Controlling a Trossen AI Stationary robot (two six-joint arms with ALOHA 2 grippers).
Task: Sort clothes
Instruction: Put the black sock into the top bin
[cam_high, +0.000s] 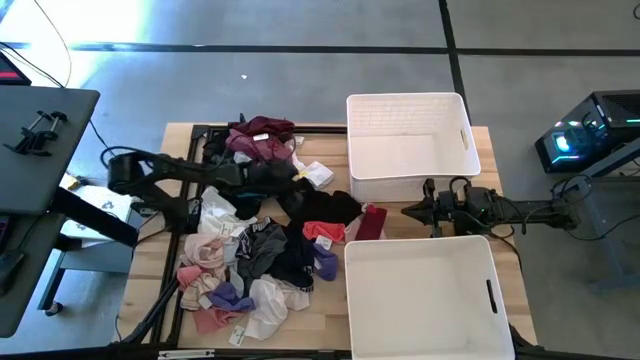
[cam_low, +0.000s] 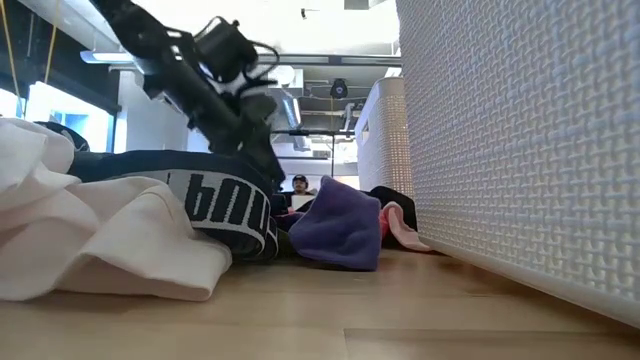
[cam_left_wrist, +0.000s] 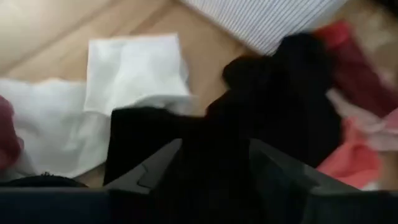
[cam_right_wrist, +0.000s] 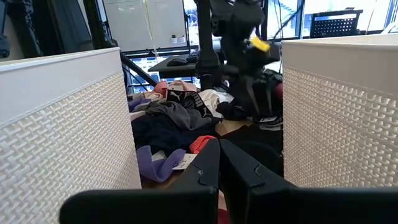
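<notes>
A pile of small garments (cam_high: 250, 260) in white, pink, grey, black and purple lies on the wooden table's left half. A maroon one (cam_high: 262, 135) lies at the far end. My left gripper (cam_high: 285, 180) reaches from the left over the pile's far part. It is open over a black garment (cam_high: 320, 207) that spreads toward the bins. In the left wrist view the gripper (cam_left_wrist: 214, 168) has black cloth between its fingers. My right gripper (cam_high: 408, 210) is shut and empty in the gap between the two white bins. It also shows in the right wrist view (cam_right_wrist: 219, 152). My left gripper has its two fingers open over a bunched part of the black garment (cam_left_wrist: 214, 137), coming from above and slanting toward the table's right. The garment (cam_left_wrist: 280, 93) lies slack on the table and on other clothes.
Two white bins stand at the right, the far one (cam_high: 465, 130) and the near one (cam_high: 420, 300). A white cloth (cam_left_wrist: 134, 62) lies by the black garment. In the low view a purple garment (cam_low: 340, 230) and a white one (cam_low: 90, 240) lie near the front edge.
</notes>
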